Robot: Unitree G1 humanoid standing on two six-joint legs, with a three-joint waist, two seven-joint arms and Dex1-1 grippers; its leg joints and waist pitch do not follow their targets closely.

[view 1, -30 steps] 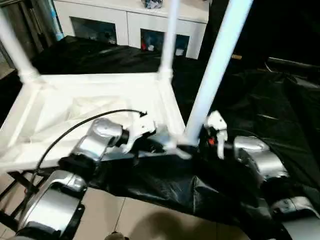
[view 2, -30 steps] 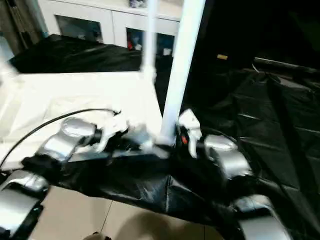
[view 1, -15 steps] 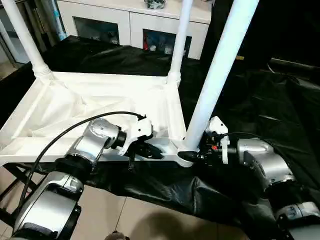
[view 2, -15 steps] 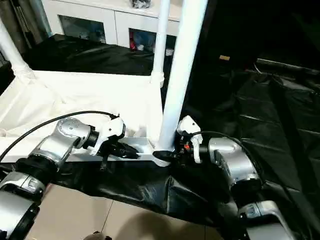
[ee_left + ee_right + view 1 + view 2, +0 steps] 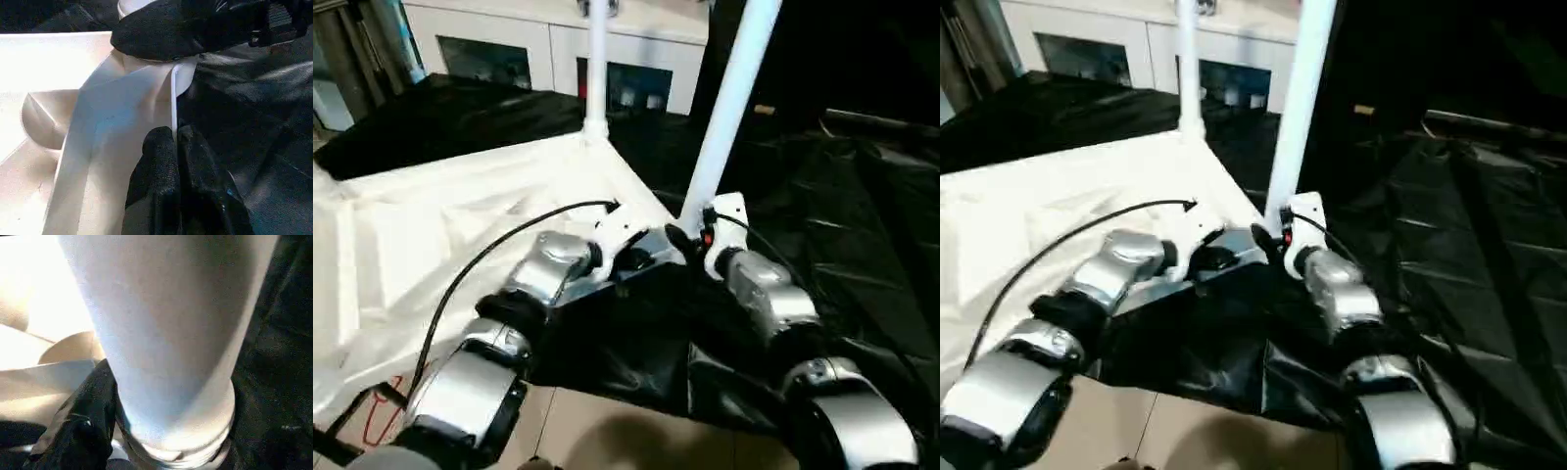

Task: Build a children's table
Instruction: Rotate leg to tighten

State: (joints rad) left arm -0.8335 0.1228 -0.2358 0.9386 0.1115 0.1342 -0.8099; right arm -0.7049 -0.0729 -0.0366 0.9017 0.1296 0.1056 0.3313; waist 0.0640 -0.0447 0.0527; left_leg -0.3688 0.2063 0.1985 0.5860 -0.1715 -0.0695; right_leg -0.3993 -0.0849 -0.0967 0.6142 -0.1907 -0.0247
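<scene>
Your children's table [image 5: 460, 225] lay upside down on black plastic sheeting [image 5: 862, 225], its ribbed white underside up and two round tapering legs rising from the near-right and far-right corner sockets. Your left gripper [image 5: 175, 147] sat at the near rim, its two black fingers pinched together on the thin white edge of the top just left of the corner. Your right gripper [image 5: 683, 238] was at the foot of the near leg [image 5: 729, 108], fingers spread around its smooth base where it met the rounded socket. A white cabinet [image 5: 548, 49] stood behind.
</scene>
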